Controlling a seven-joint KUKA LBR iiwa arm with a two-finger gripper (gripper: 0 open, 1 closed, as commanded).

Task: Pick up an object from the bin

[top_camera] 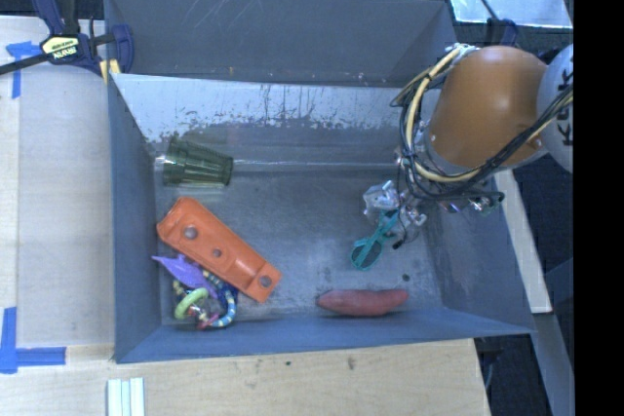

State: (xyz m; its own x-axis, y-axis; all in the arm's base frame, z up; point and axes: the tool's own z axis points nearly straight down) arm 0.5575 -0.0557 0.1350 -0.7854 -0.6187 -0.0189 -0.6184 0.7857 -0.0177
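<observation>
My gripper (394, 209) hangs low in the right half of the bin, under the arm's orange cover. A small teal tool-like thing (370, 246) lies slanted just below and left of it, its upper end right at the gripper's tip. Whether the teal thing is gripped or merely touched is hidden. A red sausage-shaped thing (363, 302) lies on the floor near the front wall, a little below the teal one.
At the front left a flat orange plate with holes (217, 248) lies slanted, with a tangle of purple, green and multicoloured small things (198, 295) beside it. A dark green ribbed cup (198, 166) lies on its side at the back left.
</observation>
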